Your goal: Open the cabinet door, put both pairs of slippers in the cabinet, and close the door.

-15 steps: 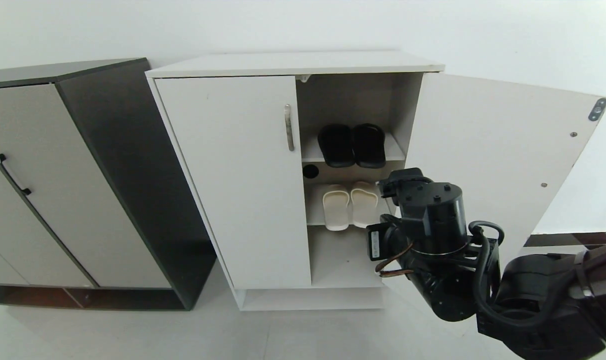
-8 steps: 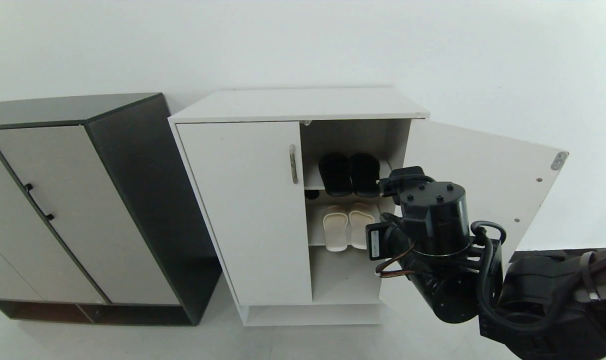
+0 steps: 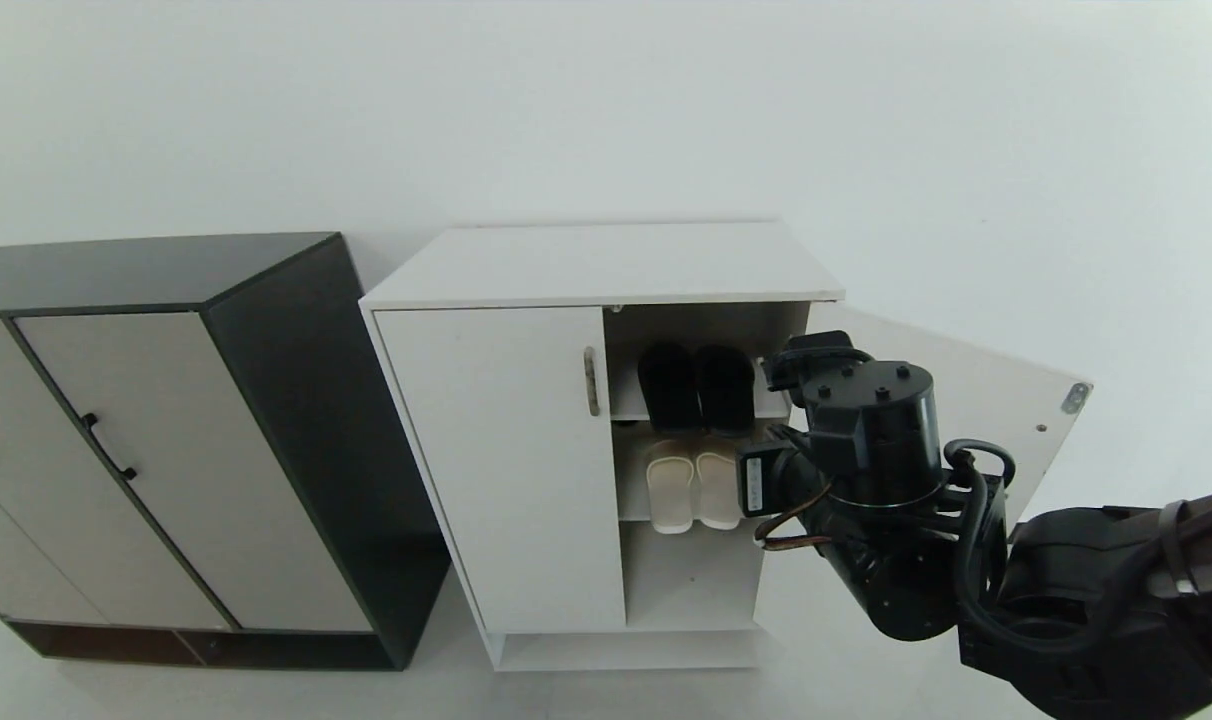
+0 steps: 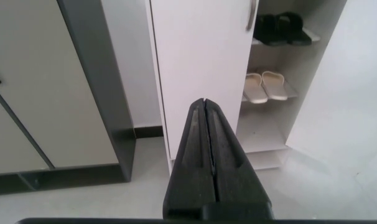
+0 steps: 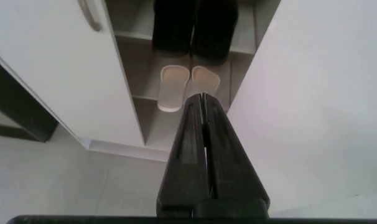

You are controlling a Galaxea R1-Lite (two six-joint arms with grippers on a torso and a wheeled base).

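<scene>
The white cabinet (image 3: 511,470) stands with its right door (image 3: 976,390) swung open and its left door shut. On the upper shelf sits a pair of black slippers (image 3: 696,385); a pair of white slippers (image 3: 694,482) sits on the shelf below. Both pairs also appear in the wrist views: black slippers (image 5: 195,25), white slippers (image 5: 188,84), white slippers (image 4: 269,85). My right arm hangs in front of the open compartment, beside the open door. My right gripper (image 5: 204,98) is shut and empty, apart from the shelves. My left gripper (image 4: 204,102) is shut and empty, facing the shut left door (image 4: 201,56).
A dark cabinet (image 3: 166,440) with light doors and black handles stands close to the white one's left side. A white wall rises behind both. Pale floor (image 3: 266,695) lies open in front. The shut door has a metal handle (image 3: 590,381).
The whole head view has shifted: the cabinets now look smaller and lower, so the camera has drawn back or tilted up. The slippers and open door keep their places.
</scene>
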